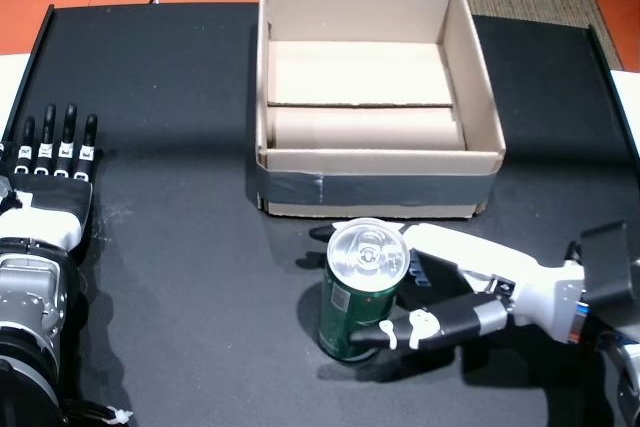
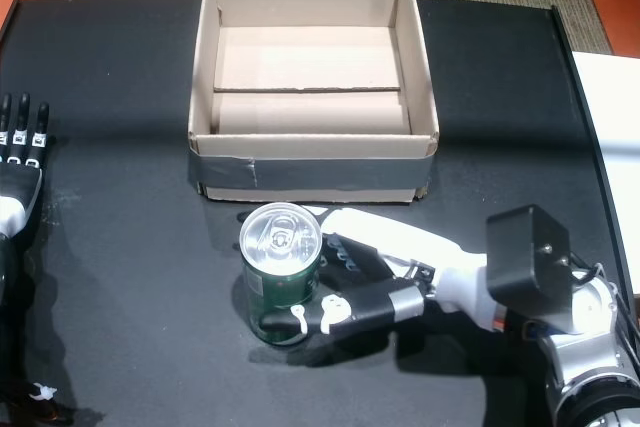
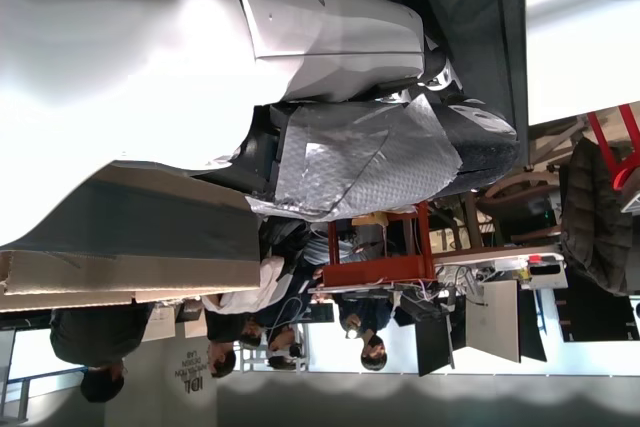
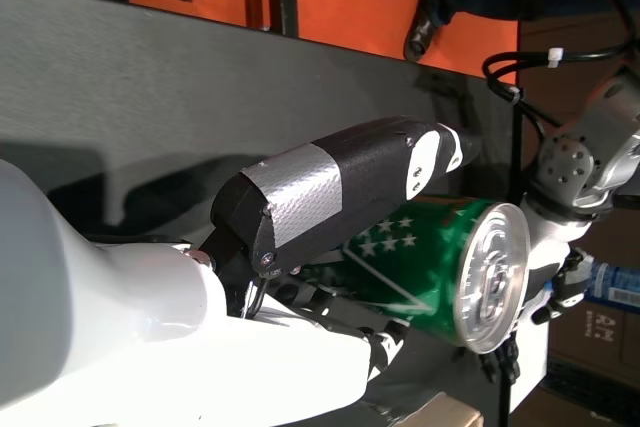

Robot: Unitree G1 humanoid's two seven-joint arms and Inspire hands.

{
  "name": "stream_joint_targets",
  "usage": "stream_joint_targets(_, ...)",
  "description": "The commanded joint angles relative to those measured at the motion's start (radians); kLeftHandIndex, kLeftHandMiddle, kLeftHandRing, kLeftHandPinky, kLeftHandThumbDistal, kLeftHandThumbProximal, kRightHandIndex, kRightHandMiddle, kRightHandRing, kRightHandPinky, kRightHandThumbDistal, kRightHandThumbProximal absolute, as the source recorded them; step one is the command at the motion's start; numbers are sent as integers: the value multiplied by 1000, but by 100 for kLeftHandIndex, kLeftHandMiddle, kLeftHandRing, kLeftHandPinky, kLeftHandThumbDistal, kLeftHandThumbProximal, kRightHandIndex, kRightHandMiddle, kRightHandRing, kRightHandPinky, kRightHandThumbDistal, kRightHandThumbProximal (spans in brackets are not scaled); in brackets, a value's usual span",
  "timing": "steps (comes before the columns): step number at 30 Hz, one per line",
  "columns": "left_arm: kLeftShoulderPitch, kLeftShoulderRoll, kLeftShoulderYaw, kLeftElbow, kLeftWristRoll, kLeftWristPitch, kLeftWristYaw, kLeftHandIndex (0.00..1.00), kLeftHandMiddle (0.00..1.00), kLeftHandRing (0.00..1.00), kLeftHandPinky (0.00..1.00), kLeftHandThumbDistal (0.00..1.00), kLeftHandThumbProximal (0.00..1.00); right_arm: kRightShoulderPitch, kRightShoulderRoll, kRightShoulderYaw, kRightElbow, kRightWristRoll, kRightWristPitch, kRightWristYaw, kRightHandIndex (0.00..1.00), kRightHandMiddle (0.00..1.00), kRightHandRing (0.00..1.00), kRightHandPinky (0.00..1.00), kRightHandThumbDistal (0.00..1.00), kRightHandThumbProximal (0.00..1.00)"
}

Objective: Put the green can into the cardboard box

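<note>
Grasp step in hand: right robot hand [image 1: 450,302] open around green can [image 1: 362,290] upright on black worktop [image 1: 180,247] just before cardboard box [image 1: 375,152], left robot hand [image 1: 55,172] flat, fingers apart; next, probably lift over near wall.

Head views downward; wrist views close, turned

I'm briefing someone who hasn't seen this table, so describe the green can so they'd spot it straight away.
On the black table, find the open cardboard box with grey tape along its near wall. Just in front of it stands the green can, upright, silver top with pull tab, the right hand open around it. It is the only can there.
</note>
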Motion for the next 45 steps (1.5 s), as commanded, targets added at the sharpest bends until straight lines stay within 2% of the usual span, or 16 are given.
stream_joint_targets(1,17,1,3,2,-4,0,3,66,67,76,89,0,100,-14,14,0,16,-1,12,8,90,92,95,98,100,53)
stream_joint_targets(9,18,-2,4,1,-9,0,-9,68,69,79,90,0,100,-63,68,4,32,-10,90,18,85,87,91,94,100,44)
stream_joint_targets(12,18,-2,7,0,-13,2,-13,67,68,77,88,0,100,-72,96,14,41,-32,87,-35,81,81,83,86,100,42)
stream_joint_targets(15,18,-2,3,-1,-10,1,-10,67,68,77,89,0,99,-83,124,15,56,-44,99,-55,76,73,74,75,100,33)
stream_joint_targets(18,17,-2,5,0,-13,1,-10,66,68,77,89,0,99,-84,140,21,68,-63,96,-82,63,61,61,64,100,25)
stream_joint_targets(19,18,-2,6,0,-14,2,-14,67,68,77,89,0,99,-82,144,24,69,-71,91,-97,52,52,54,57,85,20)
stream_joint_targets(20,17,-2,6,0,-14,1,-12,67,68,77,89,0,98,-76,145,29,68,-82,74,-124,37,39,43,48,63,13)
stream_joint_targets(22,15,-2,6,-1,-14,0,-10,67,68,77,91,0,99,-66,143,47,63,-114,23,-195,21,22,26,35,39,2)
stream_joint_targets(25,12,-3,4,-1,-11,-6,0,68,69,77,92,0,100,-56,137,73,58,-165,-43,-303,10,9,10,19,4,0)
stream_joint_targets(26,12,-4,4,-1,-11,-6,0,68,69,78,92,0,100,-55,138,74,60,-168,-54,-320,9,7,9,17,1,0)
stream_joint_targets(28,12,-4,4,-1,-11,-7,-4,68,69,77,90,0,100,-49,144,68,60,-169,-65,-373,1,1,1,16,0,11)
stream_joint_targets(30,11,-4,7,-1,-15,-6,-5,67,68,75,88,0,97,-40,153,54,60,-156,-103,-413,0,0,0,15,0,22)
stream_joint_targets(33,9,-7,5,-1,-13,-12,-2,65,67,75,89,0,96,-37,167,17,68,-114,-121,-418,0,2,3,15,0,64)
stream_joint_targets(35,9,-8,3,-1,-11,-14,-3,65,67,76,90,0,97,-43,185,-39,76,-39,-70,-326,3,8,8,15,0,80)
stream_joint_targets(41,10,-9,3,-1,-13,-10,-9,66,68,78,89,0,100,-56,182,-67,72,-21,-38,-290,12,20,25,18,0,65)
stream_joint_targets(45,14,-10,6,-1,-18,-3,-27,67,69,79,91,0,99,-68,177,-63,56,-34,-108,-319,9,16,23,16,0,81)
